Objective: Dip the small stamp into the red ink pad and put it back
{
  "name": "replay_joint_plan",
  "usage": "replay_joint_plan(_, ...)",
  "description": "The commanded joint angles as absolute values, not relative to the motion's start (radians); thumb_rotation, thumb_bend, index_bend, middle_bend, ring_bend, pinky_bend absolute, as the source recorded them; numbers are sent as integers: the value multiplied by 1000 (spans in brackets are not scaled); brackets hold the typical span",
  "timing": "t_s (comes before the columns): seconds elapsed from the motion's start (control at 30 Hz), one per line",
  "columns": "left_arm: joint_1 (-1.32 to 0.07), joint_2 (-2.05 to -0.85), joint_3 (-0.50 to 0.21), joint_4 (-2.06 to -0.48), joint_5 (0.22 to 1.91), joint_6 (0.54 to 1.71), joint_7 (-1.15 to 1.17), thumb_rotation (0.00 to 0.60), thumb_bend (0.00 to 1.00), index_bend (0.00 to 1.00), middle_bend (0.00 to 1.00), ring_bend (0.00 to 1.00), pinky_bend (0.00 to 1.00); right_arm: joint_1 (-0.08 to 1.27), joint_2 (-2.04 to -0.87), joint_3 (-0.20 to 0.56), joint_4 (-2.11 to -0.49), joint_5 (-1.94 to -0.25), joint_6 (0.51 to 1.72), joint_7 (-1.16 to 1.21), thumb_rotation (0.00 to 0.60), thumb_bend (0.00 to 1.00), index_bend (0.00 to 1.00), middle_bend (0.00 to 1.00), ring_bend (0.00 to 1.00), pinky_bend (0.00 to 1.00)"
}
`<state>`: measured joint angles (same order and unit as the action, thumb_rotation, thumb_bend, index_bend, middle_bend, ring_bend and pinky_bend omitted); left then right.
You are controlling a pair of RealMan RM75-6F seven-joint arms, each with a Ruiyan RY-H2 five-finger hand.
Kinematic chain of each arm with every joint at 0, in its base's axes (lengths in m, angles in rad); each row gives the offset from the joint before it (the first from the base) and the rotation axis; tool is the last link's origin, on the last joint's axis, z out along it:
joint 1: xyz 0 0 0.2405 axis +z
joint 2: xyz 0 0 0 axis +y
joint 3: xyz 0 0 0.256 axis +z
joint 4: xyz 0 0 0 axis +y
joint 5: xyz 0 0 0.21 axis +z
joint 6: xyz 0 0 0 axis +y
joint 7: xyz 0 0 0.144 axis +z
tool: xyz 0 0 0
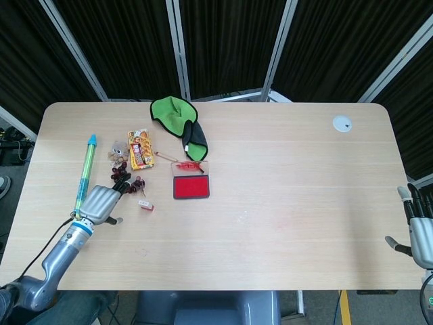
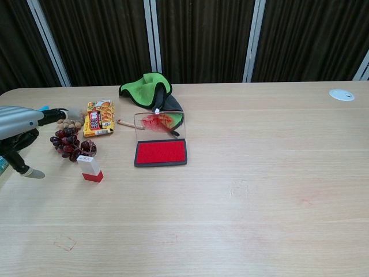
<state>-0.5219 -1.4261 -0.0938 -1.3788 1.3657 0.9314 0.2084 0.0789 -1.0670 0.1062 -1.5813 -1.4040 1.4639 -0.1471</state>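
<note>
The small stamp (image 1: 145, 204) (image 2: 90, 168), white with a red base, stands on the table just left of the red ink pad (image 1: 191, 186) (image 2: 161, 153), whose clear lid (image 2: 158, 122) is tipped open behind it. My left hand (image 1: 101, 203) (image 2: 22, 133) hovers over the table a short way left of the stamp, fingers spread and holding nothing. My right hand (image 1: 419, 227) stays at the table's right edge, fingers apart and empty; the chest view does not show it.
A bunch of dark grapes (image 2: 70, 143), a small plush toy (image 2: 71, 119), a snack box (image 2: 100, 118) and a green cloth (image 2: 149, 89) lie behind the stamp. A long blue-green tube (image 1: 84, 172) lies at the left. A white disc (image 1: 342, 123) sits far right.
</note>
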Motion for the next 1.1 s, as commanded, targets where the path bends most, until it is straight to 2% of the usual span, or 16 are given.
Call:
replay_joint_plan(0.03,-546,-1471,-95,-1326,1395,938,136,600,116,213,122,772,763,80,-1068,107,-1581,-1403,1463,-148,600,0,0,0,0,0)
replay_joint_plan(0.13,-561,-1484,-89,-1311,1397,923,139,600,167,275,181,775,767,83,-1070,108,-1579,-1399,1457,-149,600,0,0,0,0,0)
replay_joint_plan(0.23,-570,-1493,-87,-1315,1386,918,168,600,262,325,238,779,770,85,-1071,109,-1576,-1395,1451,-146,600,0,0,0,0,0)
replay_joint_plan(0.37,-577,-1495,-94,-1325,1347,912,225,600,333,367,270,787,779,87,-1072,108,-1575,-1395,1449,-143,600,0,0,0,0,0)
replay_joint_plan(0.6,-585,-1501,-95,-1338,1301,899,263,600,366,390,278,791,783,86,-1070,108,-1577,-1394,1448,-141,600,0,0,0,0,0)
replay_joint_plan(1.1,-596,-1561,-108,-1341,1201,901,311,600,349,385,338,790,782,90,-1072,108,-1575,-1385,1438,-140,600,0,0,0,0,0)
